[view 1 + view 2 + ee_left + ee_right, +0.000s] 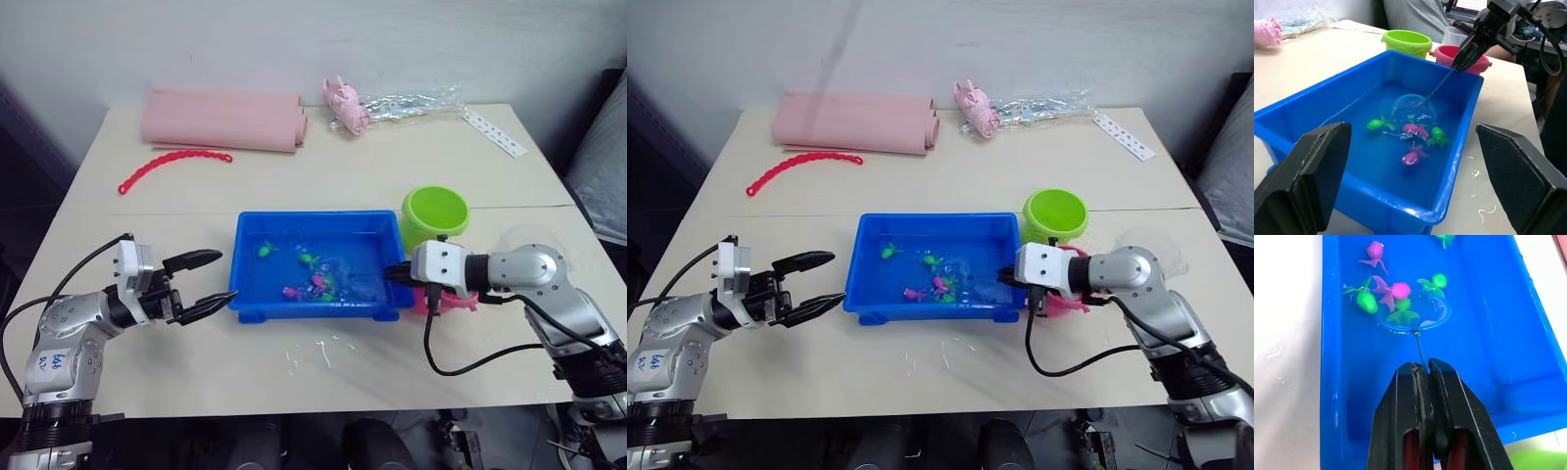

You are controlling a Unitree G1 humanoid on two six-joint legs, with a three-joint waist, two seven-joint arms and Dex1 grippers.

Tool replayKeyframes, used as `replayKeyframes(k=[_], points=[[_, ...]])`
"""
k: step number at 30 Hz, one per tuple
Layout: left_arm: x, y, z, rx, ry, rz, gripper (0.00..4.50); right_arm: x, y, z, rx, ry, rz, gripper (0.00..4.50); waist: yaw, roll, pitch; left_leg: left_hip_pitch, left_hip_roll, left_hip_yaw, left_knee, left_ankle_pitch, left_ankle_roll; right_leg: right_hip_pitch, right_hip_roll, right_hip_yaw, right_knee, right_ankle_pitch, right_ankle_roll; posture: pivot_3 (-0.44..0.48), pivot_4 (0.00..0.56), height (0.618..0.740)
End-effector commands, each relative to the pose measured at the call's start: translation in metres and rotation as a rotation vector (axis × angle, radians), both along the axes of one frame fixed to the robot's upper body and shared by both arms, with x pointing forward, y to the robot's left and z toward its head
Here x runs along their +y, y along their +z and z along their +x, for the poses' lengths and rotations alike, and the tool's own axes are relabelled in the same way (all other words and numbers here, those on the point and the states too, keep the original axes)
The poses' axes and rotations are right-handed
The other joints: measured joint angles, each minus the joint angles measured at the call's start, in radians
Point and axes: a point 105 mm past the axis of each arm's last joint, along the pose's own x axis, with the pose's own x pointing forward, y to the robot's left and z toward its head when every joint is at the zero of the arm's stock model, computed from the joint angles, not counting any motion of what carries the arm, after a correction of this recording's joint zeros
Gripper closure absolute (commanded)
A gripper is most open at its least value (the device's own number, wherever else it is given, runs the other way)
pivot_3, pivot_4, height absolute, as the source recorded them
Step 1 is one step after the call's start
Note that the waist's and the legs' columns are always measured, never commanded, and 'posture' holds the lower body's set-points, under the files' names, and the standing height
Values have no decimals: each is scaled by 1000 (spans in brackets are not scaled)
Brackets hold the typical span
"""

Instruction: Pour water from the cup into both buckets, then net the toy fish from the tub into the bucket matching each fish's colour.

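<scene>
Right wrist view: right tool (1422, 369) clenched on net handle (1419, 348), hoop (1413, 316) sunk under fish in tub (1332, 357) for scooping. Left tool (208, 282) released, idle beside.

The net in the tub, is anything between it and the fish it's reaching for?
Nothing visible does. The right end effector is shut on the net's handle, and the net sits in the tub right among the toy fish, with open water around them. The left end effector waits outside the tub.
</scene>
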Motion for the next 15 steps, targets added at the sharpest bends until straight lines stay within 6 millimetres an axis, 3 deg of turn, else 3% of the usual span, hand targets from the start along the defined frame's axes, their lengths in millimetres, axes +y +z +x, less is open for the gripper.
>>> replayKeyframes(k=[1,15], points=[[-1,6,-2,-38,-12,-7,33,10,14,-1,-22,15,57,4500,0,0,0,0,0,0,0,0,0,0,0,0,0,0,0,0,150,740],[1,4,-2,-39,-9,-7,33,14,3,15,-13,7,22,4500,-1,0,0,0,0,0,-1,0,0,0,0,0,0,0,0,0,150,740]])
